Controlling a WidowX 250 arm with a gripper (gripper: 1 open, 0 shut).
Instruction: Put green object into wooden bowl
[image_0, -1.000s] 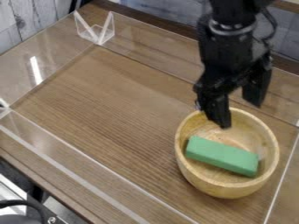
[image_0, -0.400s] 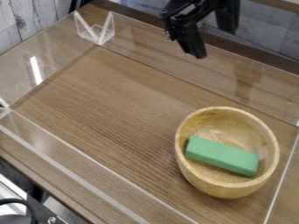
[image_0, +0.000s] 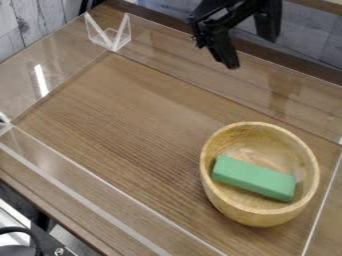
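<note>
Flat rect. mint-green block (image_0: 254, 177): lying inside round light-tan wooden bowl (image_0: 222, 195), slightly diagonal on bowl floor. Bowl: on brown wood-grain bench (image_0: 120, 120), near-right area. Black robot gripper (image_0: 229, 35): top of view, well apart from bowl, jaws wide, holding nothing. Clear acrylic wall (image_0: 40, 70) around bench.

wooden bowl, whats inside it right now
The green object lies flat inside the wooden bowl, alone. The patch of bowl floor under the block is covered, so nothing beneath it can be seen.
</note>
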